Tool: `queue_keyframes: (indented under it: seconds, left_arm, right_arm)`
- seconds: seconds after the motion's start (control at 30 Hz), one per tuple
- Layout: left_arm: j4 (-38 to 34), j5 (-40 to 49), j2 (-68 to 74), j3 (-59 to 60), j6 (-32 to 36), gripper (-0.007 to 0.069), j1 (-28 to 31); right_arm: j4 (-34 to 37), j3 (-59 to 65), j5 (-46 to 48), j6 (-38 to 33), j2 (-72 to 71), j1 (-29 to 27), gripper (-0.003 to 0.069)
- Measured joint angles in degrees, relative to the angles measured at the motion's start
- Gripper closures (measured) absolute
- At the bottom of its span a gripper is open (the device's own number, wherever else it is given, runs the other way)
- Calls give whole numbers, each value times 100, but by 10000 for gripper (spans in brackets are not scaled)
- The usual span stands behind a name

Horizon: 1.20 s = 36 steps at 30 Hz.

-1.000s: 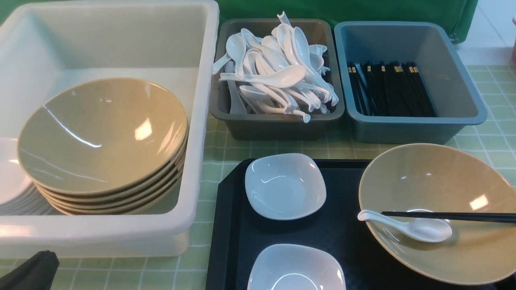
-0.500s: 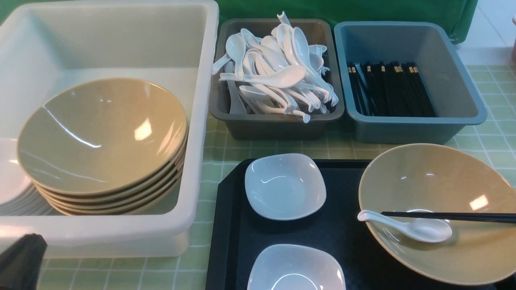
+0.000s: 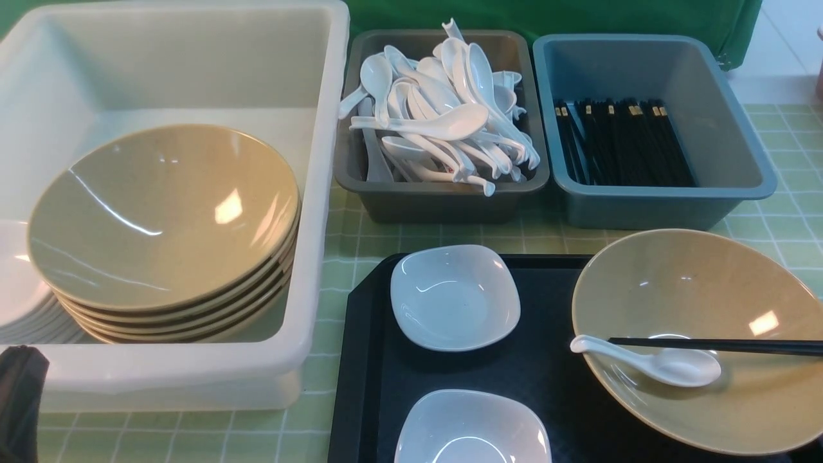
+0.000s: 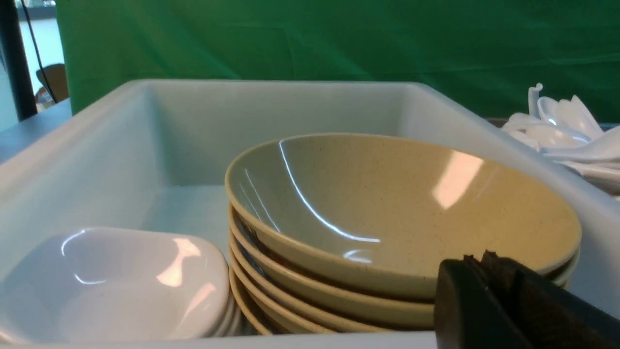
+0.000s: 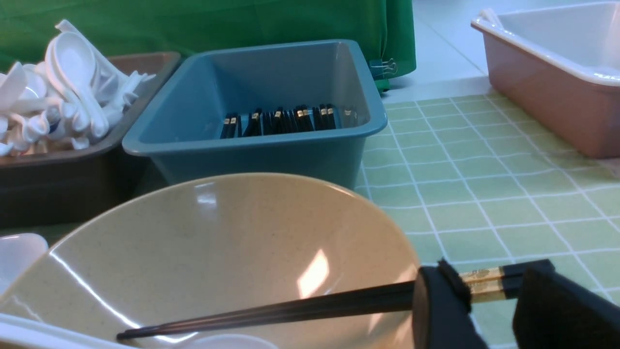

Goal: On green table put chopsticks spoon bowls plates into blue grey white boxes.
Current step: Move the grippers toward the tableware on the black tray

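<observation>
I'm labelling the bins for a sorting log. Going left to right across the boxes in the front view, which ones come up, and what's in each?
white box holding tan bowls and white plates → grey box holding white spoons → blue box holding black chopsticks

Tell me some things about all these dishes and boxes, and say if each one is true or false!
1. The blue box holds black chopsticks. True.
2. The grey box is empty. False: it is piled with white spoons.
3. A white spoon lies in the tan bowl on the black tray. True.
4. The stacked tan bowls sit on the black tray. False: they are inside the white box.
5. Three small white dishes sit on the tray. False: only two show, a farther white dish and a nearer white dish.
</observation>
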Motion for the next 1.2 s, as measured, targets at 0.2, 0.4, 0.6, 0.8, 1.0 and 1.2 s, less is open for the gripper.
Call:
queue_keyframes:
  seconds: [0.2,0.4,0.6,0.8,1.0,1.2]
  left_arm:
    - [-479,-1120,0,0,-875,626,0]
    - [-712,-1855,0,0,-1692,626,0]
    - [-728,-2227,0,0,-2046,626,0]
    - [-750,-2086,0,-665,-2081,626,0]
    - [-750,-1459,399,-2040,-2087,626,0]
    - [-457,485,1571,-3541,-2014,626,0]
  right_arm:
    - [0,0,0,5,0,0,423]
    - [0,0,0,5,0,0,423]
    - [0,0,-12,5,0,0,423]
    - [5,0,-23,5,0,0,423]
    - [5,0,-23,5,0,0,423]
    - [5,0,-23,5,0,0,423]
